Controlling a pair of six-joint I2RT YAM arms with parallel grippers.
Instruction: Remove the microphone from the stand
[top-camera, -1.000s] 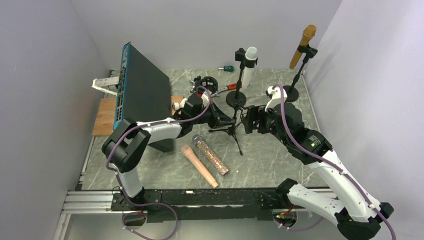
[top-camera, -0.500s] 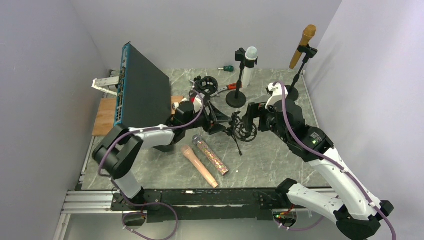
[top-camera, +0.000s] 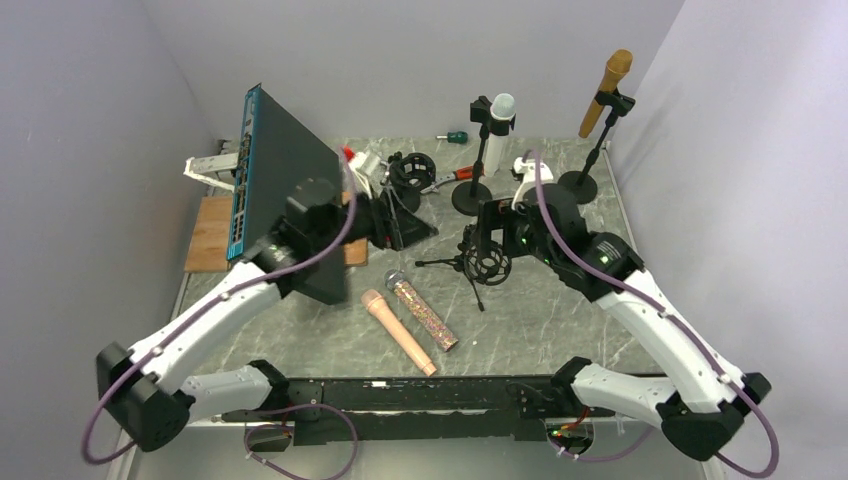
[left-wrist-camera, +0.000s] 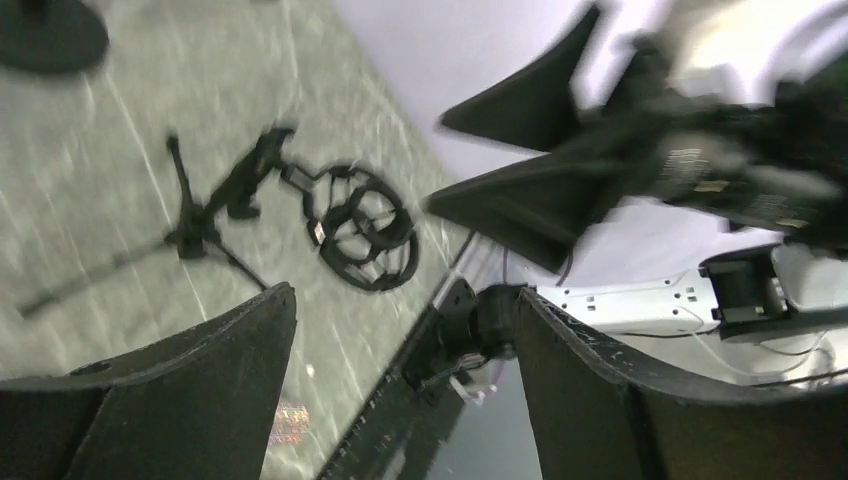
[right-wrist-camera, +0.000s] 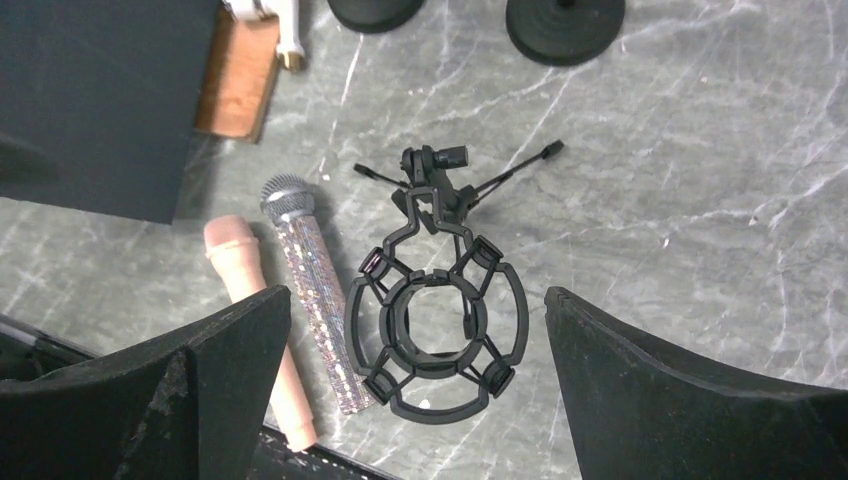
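Observation:
A small black tripod stand (top-camera: 462, 262) carries an empty ring-shaped shock mount (right-wrist-camera: 437, 340), also in the left wrist view (left-wrist-camera: 362, 225). My right gripper (right-wrist-camera: 418, 292) hovers open above that mount (top-camera: 488, 265), touching nothing. My left gripper (top-camera: 402, 218) is open and empty, left of the tripod and apart from it; its view (left-wrist-camera: 405, 295) is blurred. A glitter microphone (top-camera: 425, 310) and a pink microphone (top-camera: 400, 332) lie flat on the table. At the back, a white microphone (top-camera: 497, 120) and a gold microphone (top-camera: 605, 90) sit clipped in upright round-base stands.
A black network switch with a blue edge (top-camera: 280, 190) leans at the left over a wooden board (top-camera: 208, 235). A second shock mount (top-camera: 415, 170) and red-handled pliers lie behind my left gripper. A green screwdriver (top-camera: 457, 136) is at the back wall.
My left gripper has opened and drawn back left, away from the tripod. The right gripper has shifted slightly left, and the shock mount now shows below it.

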